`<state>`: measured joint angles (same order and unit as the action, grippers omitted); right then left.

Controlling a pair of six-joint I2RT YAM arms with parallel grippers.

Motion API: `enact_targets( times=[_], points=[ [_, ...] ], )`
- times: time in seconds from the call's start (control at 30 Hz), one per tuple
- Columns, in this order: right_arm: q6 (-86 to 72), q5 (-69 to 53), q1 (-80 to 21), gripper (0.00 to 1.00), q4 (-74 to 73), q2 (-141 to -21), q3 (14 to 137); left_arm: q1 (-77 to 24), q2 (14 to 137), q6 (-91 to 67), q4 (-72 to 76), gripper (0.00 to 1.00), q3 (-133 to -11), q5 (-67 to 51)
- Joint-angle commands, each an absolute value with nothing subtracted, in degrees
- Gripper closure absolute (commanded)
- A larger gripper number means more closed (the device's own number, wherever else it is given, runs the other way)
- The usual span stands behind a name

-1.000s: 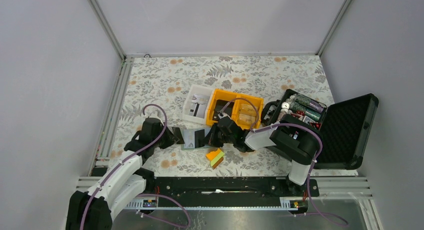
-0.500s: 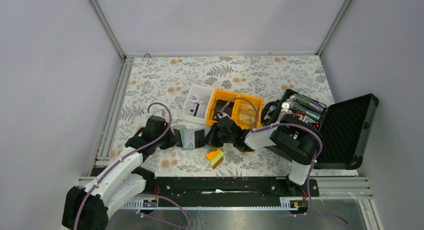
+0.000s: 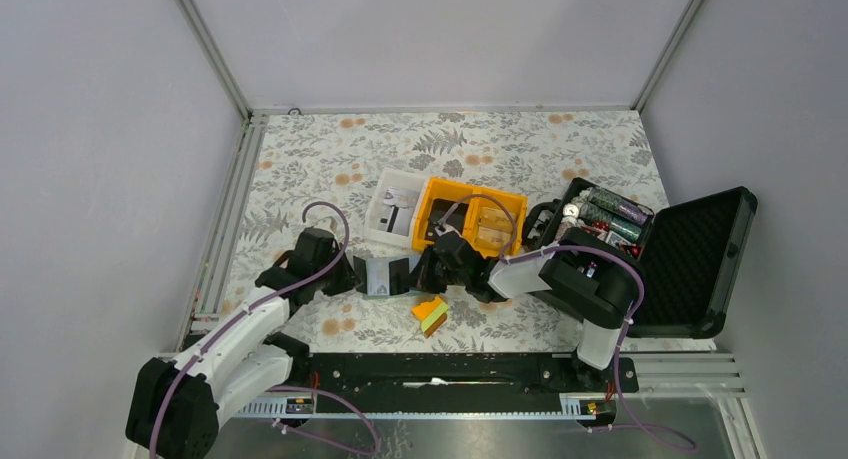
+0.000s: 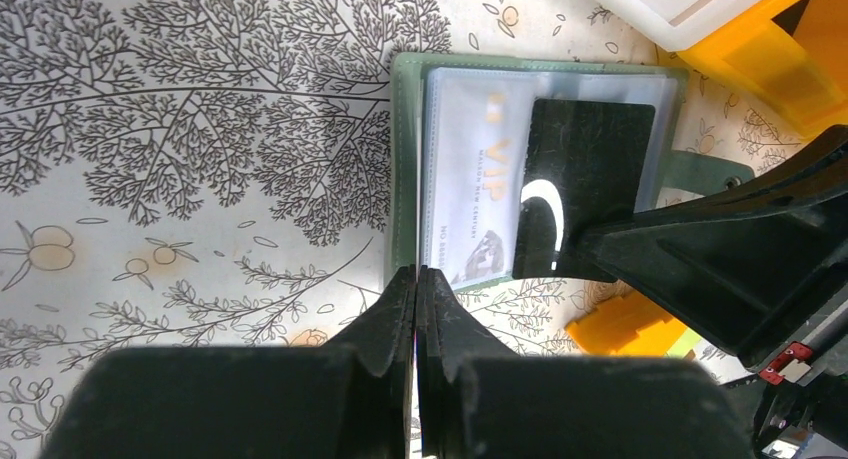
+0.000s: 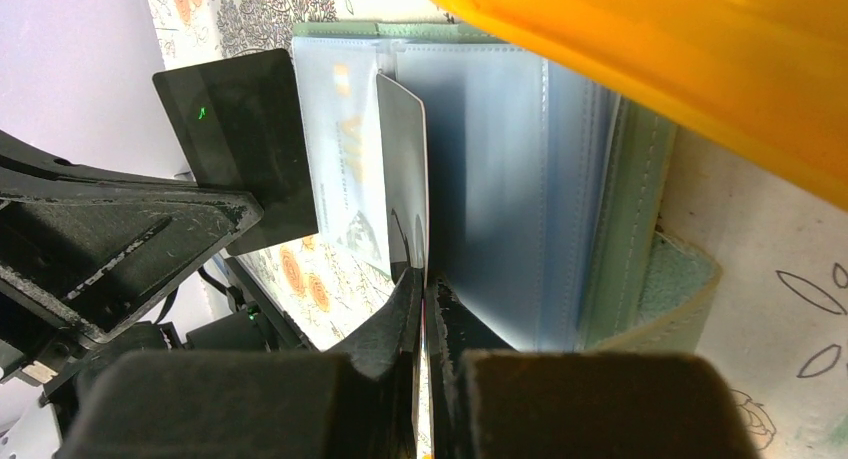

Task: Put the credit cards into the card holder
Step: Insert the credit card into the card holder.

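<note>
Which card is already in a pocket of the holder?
The white card printed VIP, behind a clear pocket of the card holder. The black card lies over it, pinched in the right claw.

**A:** What kind of place am I steering in?

**B:** A robot lab test cell, going by my feed. There are plain grey panels (image 3: 100,179) on three sides and aluminium frame posts (image 3: 208,47) in the corners.

**A:** Not a home, with that floral cloth (image 3: 450,144)?

**B:** No. I see my left arm (image 3: 245,329) and right arm (image 3: 520,274) bolted to a black rail (image 3: 450,367), with purple cables (image 3: 325,209) looping off them.
</note>
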<state>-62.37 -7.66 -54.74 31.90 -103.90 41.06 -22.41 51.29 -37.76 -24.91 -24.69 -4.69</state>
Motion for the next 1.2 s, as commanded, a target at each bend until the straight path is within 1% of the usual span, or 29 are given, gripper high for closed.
enact_targets(
  times=[0.0, 0.33, 0.77, 0.97, 1.17],
  points=[
    [-59.68, -6.03, -55.33, 1.00, 24.32, -106.70, 41.86, -22.92, 52.48, -36.92, -20.78, 1.00, -25.18, -7.02],
    [-59.90, -6.01, -55.28, 1.00, 24.11, -108.01, 43.19, -23.46, 54.94, -36.88, -19.73, 1.00, -24.64, -7.66],
    [-64.96, -1.00, -55.81, 1.00, 28.68, -107.22, 38.88, -24.32, 54.55, -36.91, -21.01, 1.00, -24.87, -6.34],
    [-64.81, 2.28, -55.81, 1.00, 26.32, -104.73, 37.70, -24.52, 53.97, -37.00, -21.63, 1.00, -25.09, -5.61],
    [-64.23, 1.68, -55.82, 1.00, 25.85, -105.06, 37.90, -24.61, 54.06, -36.92, -21.62, 1.00, -25.14, -5.58]
  ],
)
